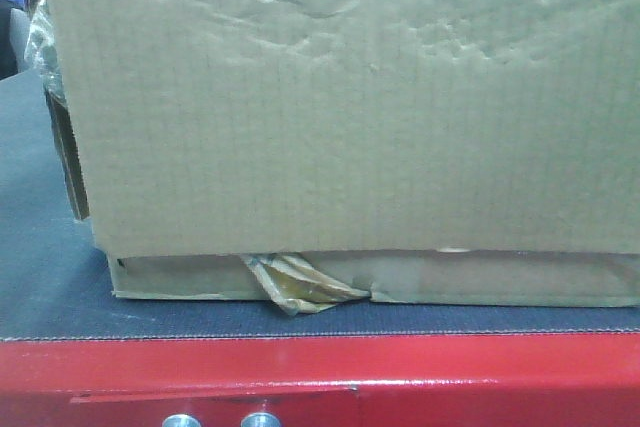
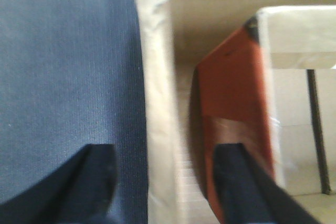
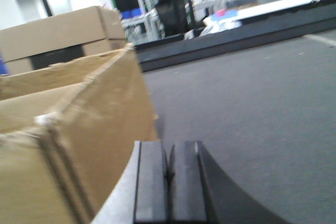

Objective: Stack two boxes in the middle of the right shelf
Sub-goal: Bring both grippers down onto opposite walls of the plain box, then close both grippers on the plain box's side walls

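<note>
front view / step: pick-up not finished. The large box (image 1: 340, 107) sits on the dark mat (image 1: 50, 277) of the red-framed platform (image 1: 400, 377) and fills the view.
front view / under it: the lower strip (image 1: 500, 282) with torn tape (image 1: 300, 287) is either a flap or the flatter box. Can't tell which.
front view / shelf: not in any view, so placing is well off.
left wrist / tool: the left gripper (image 2: 165, 150) is spread wide, astride the box's left wall (image 2: 155, 77). One finger is over the mat (image 2: 63, 66), the other inside the box. Nothing is pinched.
left wrist / obstruction: a reddish-brown item (image 2: 236, 87) lies inside, right by the inner finger, and could foul the close.
right wrist / tool: the right gripper (image 3: 169, 153) is clenched, pads together, holding nothing. It's low over the mat (image 3: 252, 103), just right of the box's side (image 3: 105, 119).
right wrist / around: a far brown carton (image 3: 58, 30) at far left could be the second box, not certain. Blurred workshop clutter beyond.
next move: left closes on the wall, right braces the side, then both lift evenly. My read: creased card may buckle.
</note>
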### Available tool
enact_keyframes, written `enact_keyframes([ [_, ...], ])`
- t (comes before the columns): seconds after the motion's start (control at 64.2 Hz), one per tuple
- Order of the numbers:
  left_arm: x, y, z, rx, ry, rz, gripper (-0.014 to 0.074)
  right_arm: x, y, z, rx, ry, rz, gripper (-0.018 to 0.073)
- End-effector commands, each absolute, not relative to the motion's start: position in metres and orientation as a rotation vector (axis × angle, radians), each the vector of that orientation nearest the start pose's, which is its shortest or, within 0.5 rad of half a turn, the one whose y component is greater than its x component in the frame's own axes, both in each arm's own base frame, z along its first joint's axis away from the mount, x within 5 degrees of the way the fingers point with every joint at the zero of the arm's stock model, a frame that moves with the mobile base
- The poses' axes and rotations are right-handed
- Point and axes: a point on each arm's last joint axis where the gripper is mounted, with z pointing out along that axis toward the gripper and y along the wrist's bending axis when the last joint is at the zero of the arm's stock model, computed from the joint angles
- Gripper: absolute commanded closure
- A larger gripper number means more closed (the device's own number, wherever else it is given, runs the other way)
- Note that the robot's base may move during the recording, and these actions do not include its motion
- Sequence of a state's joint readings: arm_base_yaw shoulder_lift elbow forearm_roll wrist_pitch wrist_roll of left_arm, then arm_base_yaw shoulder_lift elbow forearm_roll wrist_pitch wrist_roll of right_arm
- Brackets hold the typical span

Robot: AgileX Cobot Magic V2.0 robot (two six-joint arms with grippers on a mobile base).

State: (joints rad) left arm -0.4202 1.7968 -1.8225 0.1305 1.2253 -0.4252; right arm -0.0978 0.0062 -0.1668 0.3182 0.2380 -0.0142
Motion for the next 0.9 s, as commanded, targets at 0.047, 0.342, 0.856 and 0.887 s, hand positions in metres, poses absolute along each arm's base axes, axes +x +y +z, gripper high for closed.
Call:
enact_keyframes([
  [0.047,0.360,-0.143,0.360,0.035,2.662,-0.087,0.0157,0.040,0.009,0.276,0.208,1.661,0.258,0.0721],
  [0.342,0.362,-0.142,0.356,0.041,2.669,-0.059,0.0155,0.047,0.011,0.287,0.205,1.758,0.273,0.0721],
  [0.856,0.361,-0.142,0.346,0.043,2.701,-0.041,0.0155,0.093,-0.003,0.392,0.109,2.003,0.041,0.0697],
  [0.887,0.361,-0.142,0.346,0.043,2.701,-0.041,0.0155,0.101,-0.004,0.399,0.109,2.026,0.042,0.0697],
])
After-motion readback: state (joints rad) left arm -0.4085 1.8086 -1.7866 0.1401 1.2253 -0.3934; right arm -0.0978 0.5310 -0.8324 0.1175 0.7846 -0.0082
